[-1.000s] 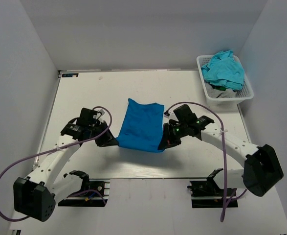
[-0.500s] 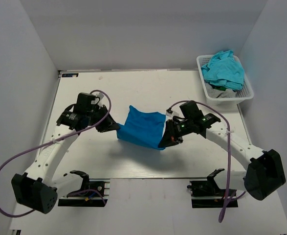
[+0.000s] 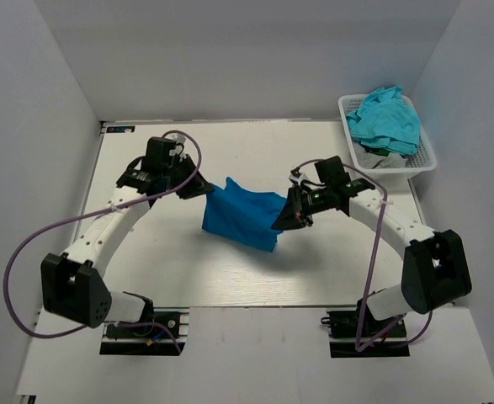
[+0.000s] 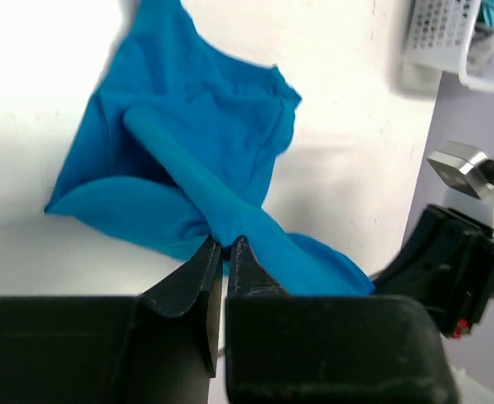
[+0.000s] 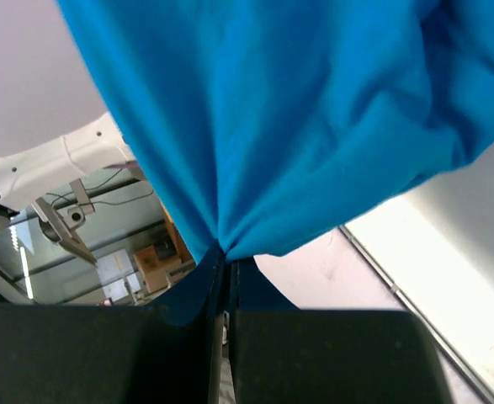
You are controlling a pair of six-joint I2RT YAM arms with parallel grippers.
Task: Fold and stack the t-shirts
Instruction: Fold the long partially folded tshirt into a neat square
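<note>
The royal blue t-shirt (image 3: 242,217) hangs between my two grippers over the middle of the table, its lower part sagging toward the near side. My left gripper (image 3: 206,190) is shut on its left corner; the left wrist view shows the cloth (image 4: 196,160) bunched between the jaws of that gripper (image 4: 225,244). My right gripper (image 3: 282,220) is shut on its right edge; in the right wrist view the cloth (image 5: 289,118) fans out from the closed jaws of the right gripper (image 5: 226,257). Lighter turquoise t-shirts (image 3: 386,119) lie heaped in the basket.
The white lattice basket (image 3: 423,156) stands at the back right corner of the table. The white table (image 3: 146,252) is walled by grey panels on the left, back and right. Two black stands sit at the near edge.
Both grippers have lifted the near edge of the blue shirt and carried it toward the far side, so the shirt has gone from lying flat to hanging doubled between them.
</note>
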